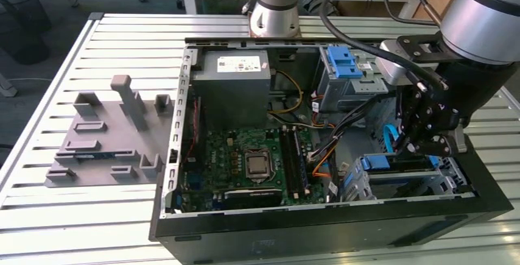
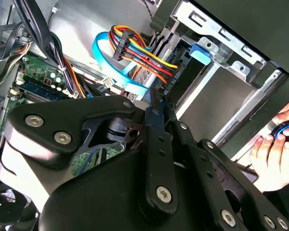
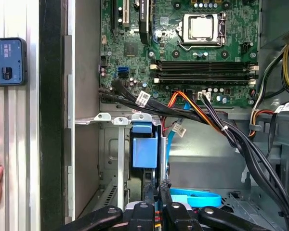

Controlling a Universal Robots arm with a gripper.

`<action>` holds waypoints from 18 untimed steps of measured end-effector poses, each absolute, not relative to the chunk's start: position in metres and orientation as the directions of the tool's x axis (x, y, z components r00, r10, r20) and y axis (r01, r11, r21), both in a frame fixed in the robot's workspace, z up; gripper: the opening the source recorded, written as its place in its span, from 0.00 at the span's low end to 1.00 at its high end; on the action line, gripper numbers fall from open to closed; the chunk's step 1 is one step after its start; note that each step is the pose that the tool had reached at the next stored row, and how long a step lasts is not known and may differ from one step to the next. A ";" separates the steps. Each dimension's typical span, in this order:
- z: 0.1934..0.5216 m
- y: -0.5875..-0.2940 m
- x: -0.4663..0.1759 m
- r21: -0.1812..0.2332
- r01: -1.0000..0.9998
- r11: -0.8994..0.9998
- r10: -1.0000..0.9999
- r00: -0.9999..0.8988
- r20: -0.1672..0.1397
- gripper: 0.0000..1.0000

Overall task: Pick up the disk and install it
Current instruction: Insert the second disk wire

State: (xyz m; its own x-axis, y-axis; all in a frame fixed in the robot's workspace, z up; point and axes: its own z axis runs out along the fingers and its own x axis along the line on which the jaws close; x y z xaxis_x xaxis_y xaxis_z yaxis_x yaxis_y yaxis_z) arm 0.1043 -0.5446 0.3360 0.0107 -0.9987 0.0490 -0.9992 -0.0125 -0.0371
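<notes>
matt black metal tool (image 1: pixel 430 146), glossy blue plastic latch (image 1: pixel 344 63).

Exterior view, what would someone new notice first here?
The open computer case lying on the slatted metal table, its green motherboard bare in the middle. The black tool reaches down into the drive cage at the exterior view's right. A grey power-supply box sits at the case's far end, and a grey fixture plate lies at the left.

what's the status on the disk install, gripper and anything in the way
Gripper low over drive cage. Disk not identifiable. Cable bundle close beside it; a hand near the case edge.
</notes>
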 end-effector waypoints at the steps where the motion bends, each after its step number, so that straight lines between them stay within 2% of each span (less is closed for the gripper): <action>1: 0.336 -0.545 0.104 -0.037 -0.999 -0.013 -0.999 0.011 0.049 0.16; 18: 0.334 -0.548 0.105 -0.037 -0.999 -0.012 -0.999 0.011 0.041 0.16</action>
State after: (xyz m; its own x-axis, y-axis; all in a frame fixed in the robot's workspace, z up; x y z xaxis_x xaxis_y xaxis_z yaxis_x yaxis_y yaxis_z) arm 0.1048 -0.5479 0.3343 0.0107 -0.9991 0.0412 -0.9992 -0.0122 -0.0373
